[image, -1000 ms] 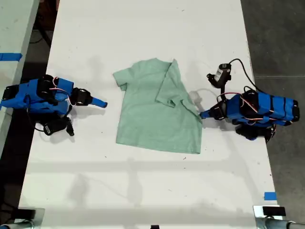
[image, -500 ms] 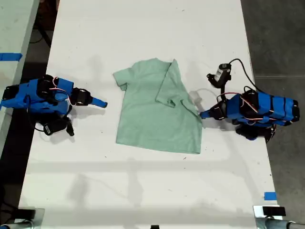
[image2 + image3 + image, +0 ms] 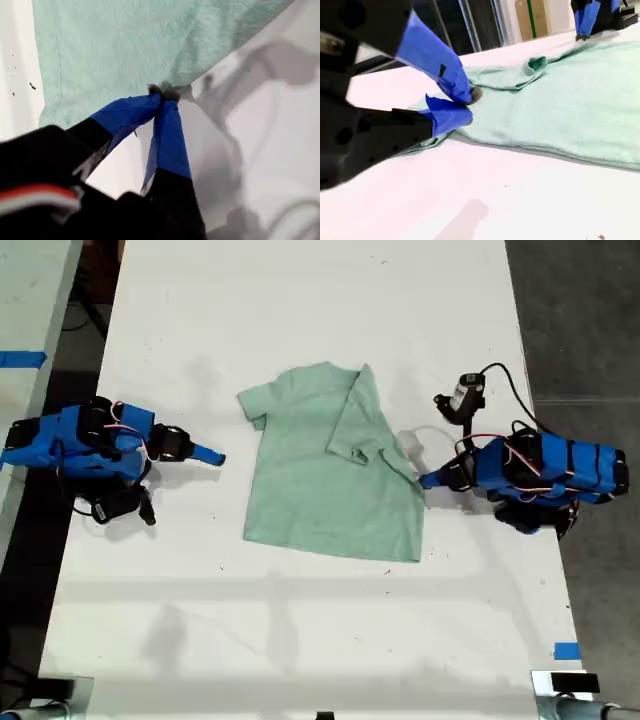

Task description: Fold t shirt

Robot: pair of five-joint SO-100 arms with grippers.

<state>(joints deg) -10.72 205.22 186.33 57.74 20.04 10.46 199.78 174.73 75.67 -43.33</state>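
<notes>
T shirt [image 3: 330,470] mid-table [image 3: 300,300], between two arms at opposite edges.

No writing, label, brand, number or sign can be read in any of the three views; the t shirt [image 3: 333,464] is plain, and the table [image 3: 300,640] bears no print.

The t shirt [image 3: 330,470] is pale mint green, short-sleeved, with a round neck. It lies flat on the white worktop [image 3: 310,300], hem toward the exterior view's bottom. One sleeve spreads out at the exterior view's left; the side at that view's right is folded inward over the chest, leaving a slanted edge.
</notes>
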